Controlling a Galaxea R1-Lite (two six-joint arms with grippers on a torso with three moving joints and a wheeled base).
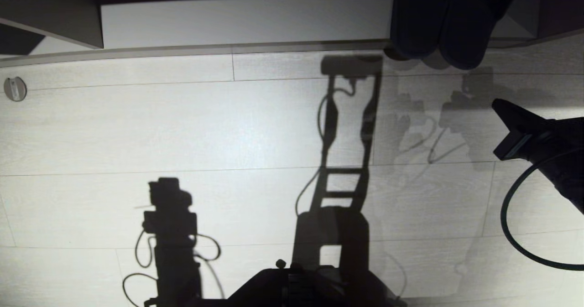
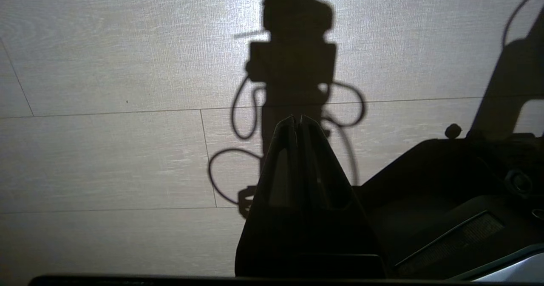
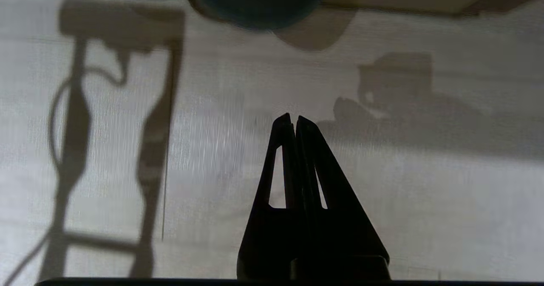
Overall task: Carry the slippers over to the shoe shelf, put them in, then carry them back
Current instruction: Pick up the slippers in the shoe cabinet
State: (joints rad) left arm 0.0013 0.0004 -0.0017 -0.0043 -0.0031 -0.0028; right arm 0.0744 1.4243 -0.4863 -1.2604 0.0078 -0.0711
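Where the pale plank floor meets the shoe shelf, we see the slippers lying side by side, heels jutting over the shelf's front edge toward us. Our right pincer hangs over the floor near them, apart from both, its fingers pressed together on nothing. Our left pincer, likewise closed and empty, points at bare floor beside the robot's dark base.

The slippers sat mostly in deep shadow, their toes cut off by the head view's top edge. The right gripper's arm ran off the right edge.
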